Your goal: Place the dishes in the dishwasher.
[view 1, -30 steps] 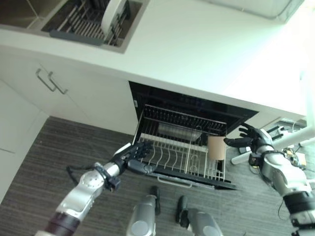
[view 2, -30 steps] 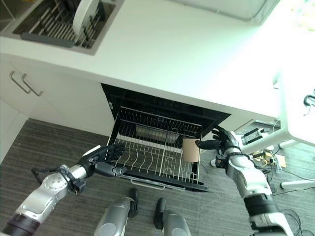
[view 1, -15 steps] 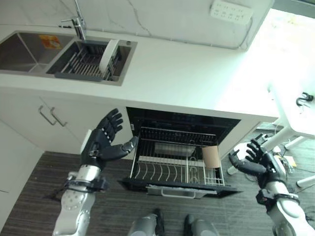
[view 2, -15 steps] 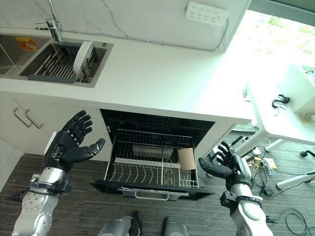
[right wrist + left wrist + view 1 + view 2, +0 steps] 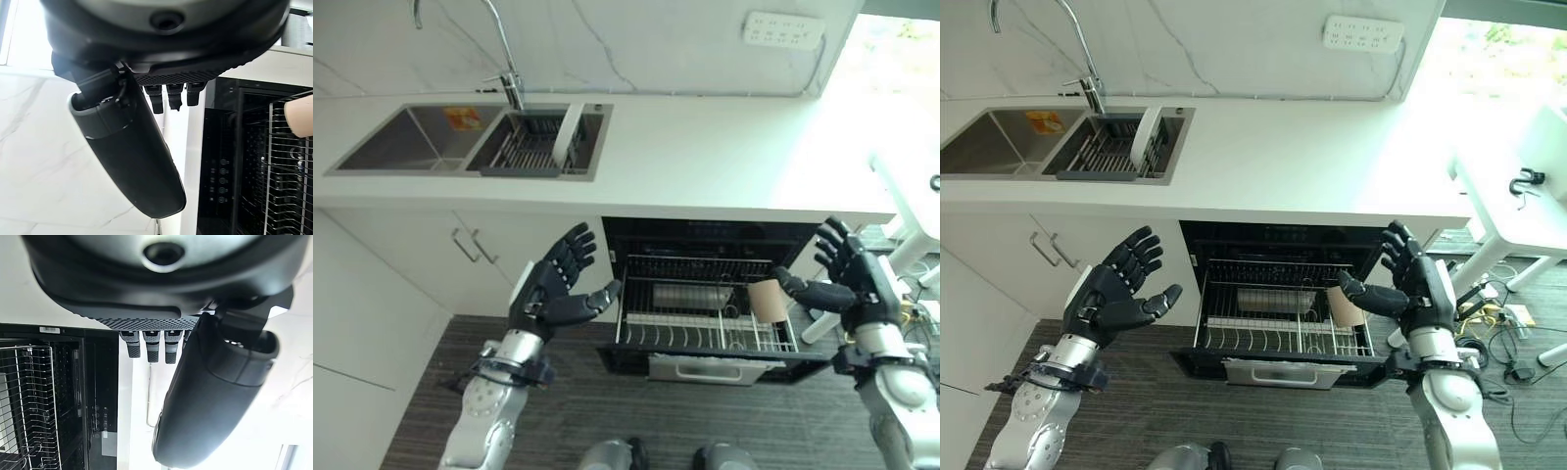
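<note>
Now | both hands spread, empty | plate (image 5: 1147, 138) in sink rack (well apart from left hand (image 5: 1116, 291))

A kitchen: sink (image 5: 406, 142), white counter (image 5: 724, 157), open dishwasher (image 5: 705, 294).

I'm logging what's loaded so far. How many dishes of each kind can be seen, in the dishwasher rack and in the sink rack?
Beige cup in the dishwasher rack: 1
White plate upright in the sink rack: 1
Total: 2
</note>
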{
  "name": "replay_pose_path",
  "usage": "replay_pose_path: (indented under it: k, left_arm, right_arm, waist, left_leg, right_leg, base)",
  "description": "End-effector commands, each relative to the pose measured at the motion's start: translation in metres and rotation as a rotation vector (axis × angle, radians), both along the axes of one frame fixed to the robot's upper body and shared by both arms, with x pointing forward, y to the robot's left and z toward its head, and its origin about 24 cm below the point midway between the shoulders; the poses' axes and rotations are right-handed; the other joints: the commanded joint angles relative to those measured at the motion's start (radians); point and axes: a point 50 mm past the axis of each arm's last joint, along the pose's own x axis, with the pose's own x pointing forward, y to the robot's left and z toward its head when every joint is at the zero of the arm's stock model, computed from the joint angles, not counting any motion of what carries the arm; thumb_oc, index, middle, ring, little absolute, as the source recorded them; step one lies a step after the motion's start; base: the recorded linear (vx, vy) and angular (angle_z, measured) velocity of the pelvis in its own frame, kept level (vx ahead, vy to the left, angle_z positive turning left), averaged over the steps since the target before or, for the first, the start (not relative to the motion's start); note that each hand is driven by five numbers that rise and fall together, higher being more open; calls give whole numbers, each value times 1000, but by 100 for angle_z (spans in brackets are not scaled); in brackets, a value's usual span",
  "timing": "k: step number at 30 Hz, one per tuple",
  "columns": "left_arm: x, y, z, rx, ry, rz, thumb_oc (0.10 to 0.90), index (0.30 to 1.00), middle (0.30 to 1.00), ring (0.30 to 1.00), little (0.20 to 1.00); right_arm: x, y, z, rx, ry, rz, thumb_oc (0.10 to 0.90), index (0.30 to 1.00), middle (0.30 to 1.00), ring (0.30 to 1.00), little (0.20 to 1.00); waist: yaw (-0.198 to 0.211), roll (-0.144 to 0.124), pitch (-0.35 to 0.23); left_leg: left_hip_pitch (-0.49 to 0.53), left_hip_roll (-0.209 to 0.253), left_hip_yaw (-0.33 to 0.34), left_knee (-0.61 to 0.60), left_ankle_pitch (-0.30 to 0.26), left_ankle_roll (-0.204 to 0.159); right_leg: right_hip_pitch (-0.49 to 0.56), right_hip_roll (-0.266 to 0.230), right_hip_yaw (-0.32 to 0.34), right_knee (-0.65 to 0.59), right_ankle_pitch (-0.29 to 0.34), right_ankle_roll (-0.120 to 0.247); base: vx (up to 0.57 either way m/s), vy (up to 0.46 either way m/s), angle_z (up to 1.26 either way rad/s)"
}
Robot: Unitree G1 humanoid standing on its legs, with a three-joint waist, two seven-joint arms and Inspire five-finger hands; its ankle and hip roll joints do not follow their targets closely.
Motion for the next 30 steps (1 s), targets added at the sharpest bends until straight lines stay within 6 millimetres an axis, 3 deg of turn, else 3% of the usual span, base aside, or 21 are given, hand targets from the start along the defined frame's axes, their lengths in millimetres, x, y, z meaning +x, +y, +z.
replay_pose_path:
  k: [1, 3, 5, 7, 9, 11, 12, 13, 15, 17, 19, 20, 21, 23, 24, 30]
  left_arm:
    - [-7, -3, 43, -51, -241, -18, 800, 900, 900, 900, 900]
    - [-14, 1, 39, -75, -233, 7, 800, 900, 900, 900, 900]
    - [-14, 2, 38, -85, -236, 20, 800, 900, 900, 900, 900]
    - [-13, 3, 39, -81, -251, 16, 800, 900, 900, 900, 900]
    - [-8, 2, 41, -90, -244, -11, 800, 900, 900, 900, 900]
    - [-3, 2, 45, -73, -249, -34, 800, 900, 900, 900, 900]
    - [0, 1, 47, -56, -255, -43, 800, 900, 900, 900, 900]
    - [0, 1, 48, -41, -261, -40, 800, 900, 900, 900, 900]
    - [0, 3, 50, -29, -273, -26, 800, 900, 900, 900, 900]
    - [1, 4, 52, -27, -276, -24, 800, 900, 900, 900, 900]
    - [7, 3, 56, -16, -285, -38, 800, 900, 900, 900, 900]
    - [8, 2, 57, -18, -287, -43, 800, 900, 900, 900, 900]
    - [8, 1, 57, -18, -288, -44, 800, 900, 900, 900, 900]
    - [7, -8, 59, 35, -315, -60, 800, 900, 900, 900, 900]
    - [5, -11, 62, 64, -347, -60, 800, 900, 900, 900, 900]
    - [8, -16, 73, 5, -404, -47, 800, 900, 900, 900, 900]
  right_arm:
    - [6, -7, 55, -75, -264, -6, 800, 900, 900, 900, 900]
    - [3, -9, 63, -105, -281, 2, 800, 900, 900, 900, 900]
    - [5, -8, 68, -121, -293, 9, 800, 900, 900, 900, 900]
    - [8, -8, 77, -136, -317, 2, 800, 900, 900, 900, 900]
    - [5, -10, 76, -139, -323, -17, 800, 900, 900, 900, 900]
    - [2, -13, 73, -120, -324, -33, 800, 900, 900, 900, 900]
    - [1, -13, 70, -101, -321, -35, 800, 900, 900, 900, 900]
    - [1, -11, 66, -85, -317, -29, 800, 900, 900, 900, 900]
    - [6, -3, 60, -72, -309, -5, 800, 900, 900, 900, 900]
    - [11, 4, 58, -80, -310, 4, 800, 900, 900, 900, 900]
    - [14, 8, 60, -81, -321, -8, 800, 900, 900, 900, 900]
    - [14, 7, 61, -82, -325, -12, 800, 900, 900, 900, 900]
    - [13, 6, 62, -81, -327, -12, 800, 900, 900, 900, 900]
    - [9, 1, 61, -71, -341, -14, 800, 900, 900, 900, 900]
    - [8, 0, 61, -71, -341, -10, 800, 900, 900, 900, 900]
    - [12, 2, 64, -87, -357, -31, 800, 900, 900, 900, 900]
  waist:
    - [-2, 4, -76]
    - [-9, 12, -102]
    - [-7, 18, -109]
    - [-13, 31, -117]
    - [-20, 27, -119]
    - [-27, 19, -118]
    - [-24, 12, -116]
    - [-12, 5, -114]
    - [17, 7, -112]
    - [22, 24, -108]
    - [14, 40, -107]
    - [9, 39, -107]
    - [5, 38, -110]
    - [-10, 5, -109]
    - [-15, -1, -116]
    - [-19, 0, -142]
  left_leg:
    - [28, 188, -100, -107, 80, -68]
    - [12, 253, -137, -107, 85, -94]
    - [17, 246, -150, -107, 73, -101]
    - [21, 240, -103, -107, 55, -114]
    - [19, 209, -75, -107, 42, -113]
    - [13, 168, -65, -107, 31, -101]
    - [11, 140, -52, -107, 18, -93]
    - [12, 118, -34, -107, 1, -83]
    - [12, 99, -4, -107, -25, -65]
    - [9, 93, -10, -107, -43, -44]
    - [-7, 79, -46, -107, -62, -18]
    - [-12, 69, -62, -107, -65, -12]
    - [-17, 65, -67, -107, -66, -11]
    - [-16, 5, -80, -107, -70, 4]
    - [-9, 1, -72, -107, -73, 8]
    - [7, 8, -62, -107, -69, 0]
  right_leg:
    - [16, 69, 19, 12, -80, -6]
    - [-5, 19, 53, 12, -75, 20]
    - [-11, -11, 63, 12, -71, 40]
    - [-38, -89, 46, 12, -37, 103]
    - [-65, -144, 47, 12, 1, 151]
    - [-88, -189, 68, 12, 40, 177]
    - [-102, -230, 58, 12, 96, 187]
    - [-111, -268, 19, 12, 164, 195]
    - [-105, -303, -68, 12, 219, 205]
    - [-87, -252, -91, 12, 196, 189]
    - [-78, -102, -113, 12, 67, 143]
    - [-77, -43, -107, 12, 14, 117]
    - [-81, -26, -104, 12, 6, 108]
    - [-113, 57, -60, 12, -38, 67]
    - [-117, 67, -32, 12, -46, 60]
    - [-95, 97, -9, 12, -81, 34]
  base:
    - [33, 565, -20]
    - [22, 720, -28]
    - [-12, 658, -33]
    - [-80, 872, -45]
    - [-58, 651, -53]
    - [-32, 488, 11]
    - [-38, 533, 25]
    - [-46, 495, 22]
    - [-54, 401, 9]
    - [-33, 353, -48]
    - [0, 302, -20]
    - [20, 121, 58]
    - [49, 61, 58]
    - [134, -111, 28]
    - [202, -263, 30]
    - [152, -163, 7]
